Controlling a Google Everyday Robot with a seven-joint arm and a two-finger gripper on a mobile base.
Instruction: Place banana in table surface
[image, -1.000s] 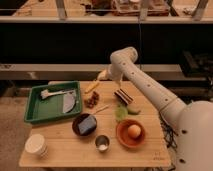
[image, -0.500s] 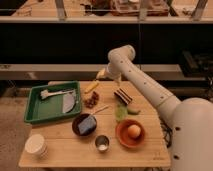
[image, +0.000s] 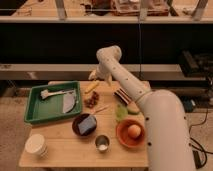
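At far edge of pale-wood plank surface (image: 70, 148), robot hand (image: 94, 76) sits right over small curved yellow banana (image: 91, 88). Banana looks to be lying on wood beside green plastic tray (image: 52, 119). Hand wide or narrow: wide. Step: prob. approach to grasp. Next: move down w/o nudging fruit, close on it.

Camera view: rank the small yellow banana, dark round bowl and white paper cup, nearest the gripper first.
1. Small yellow banana, just below the gripper, far side.
2. Dark round bowl, middle.
3. White paper cup, front left corner.
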